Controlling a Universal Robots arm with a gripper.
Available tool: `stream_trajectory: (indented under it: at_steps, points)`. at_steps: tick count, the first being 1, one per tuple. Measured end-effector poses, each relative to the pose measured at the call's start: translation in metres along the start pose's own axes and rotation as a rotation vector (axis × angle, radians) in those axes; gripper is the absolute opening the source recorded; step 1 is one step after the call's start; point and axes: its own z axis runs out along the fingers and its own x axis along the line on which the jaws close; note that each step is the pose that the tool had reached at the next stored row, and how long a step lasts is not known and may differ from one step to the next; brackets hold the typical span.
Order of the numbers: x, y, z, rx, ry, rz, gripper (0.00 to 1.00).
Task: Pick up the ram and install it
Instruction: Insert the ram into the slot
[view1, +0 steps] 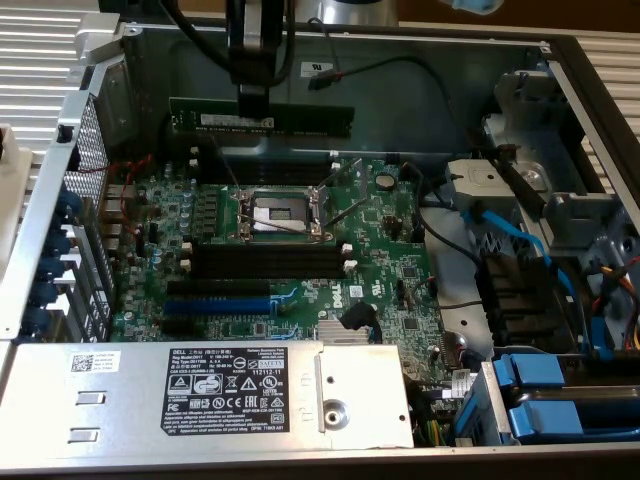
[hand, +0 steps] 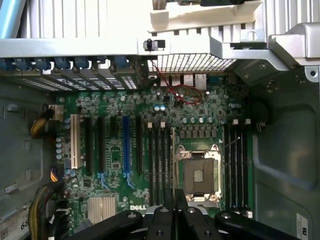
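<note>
Gripper (view1: 253, 106) is clamped on the ram (view1: 310, 120), about mid-length. The stick hangs level in the air over the motherboard's (view1: 400, 300) far edge, just above the black slots (view1: 265, 160) between the CPU socket (view1: 278, 212) and the case's (view1: 440, 95) back wall.

Stuff I'd worry about: the socket's thin metal levers (view1: 338, 178) look like they stick up near those slots, so the stick could catch on one. And if it's a bit skewed or off the slot line, pushing down could jam it on the slot edge or bend the board.
</note>
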Motion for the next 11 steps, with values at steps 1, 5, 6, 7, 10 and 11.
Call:
stream_trajectory:
  at_steps: [1, 5, 6, 7, 10, 11]
  points:
    - [0.0000, 0.0000, 0.0000, 0.0001, -0.0001, -0.008, 0.12]
    - [0.0001, 0.0001, 0.0000, -0.0002, 0.0003, -0.024, 0.12]
    - [0.0002, 0.0002, 0.0000, -0.0002, 0.0003, -0.024, 0.12]
    - [0.0002, 0.0002, 0.0000, -0.0003, 0.0005, -0.024, 0.12]
    - [0.0002, -0.0022, 0.0020, -0.0001, 0.0002, -0.024, 0.12]
    - [0.0001, -0.0026, 0.0031, -0.0002, 0.0002, -0.024, 0.12]
